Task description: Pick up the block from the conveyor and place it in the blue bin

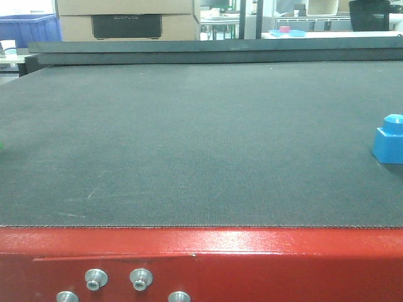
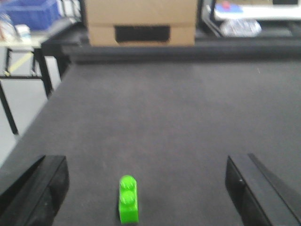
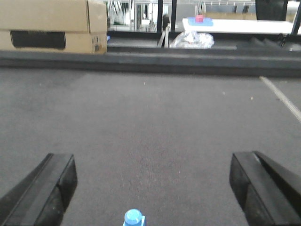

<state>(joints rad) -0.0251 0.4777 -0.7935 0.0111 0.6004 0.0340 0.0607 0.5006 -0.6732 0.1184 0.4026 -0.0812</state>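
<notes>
1. green block (image 2: 128,200) is seen on the conveyor (image 1: 189,145), framed by the left gripper (image 2: 146,165), spread and empty.
2. blue block (image 1: 390,139) is seen at the conveyor's right edge; the right gripper (image 3: 151,160) is likewise spread, empty.
3. either could be carried off by the conveyor before closure.

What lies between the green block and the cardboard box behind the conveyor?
In the left wrist view, only bare belt lies between the green block and the cardboard box, then the conveyor's dark far rail.
</notes>
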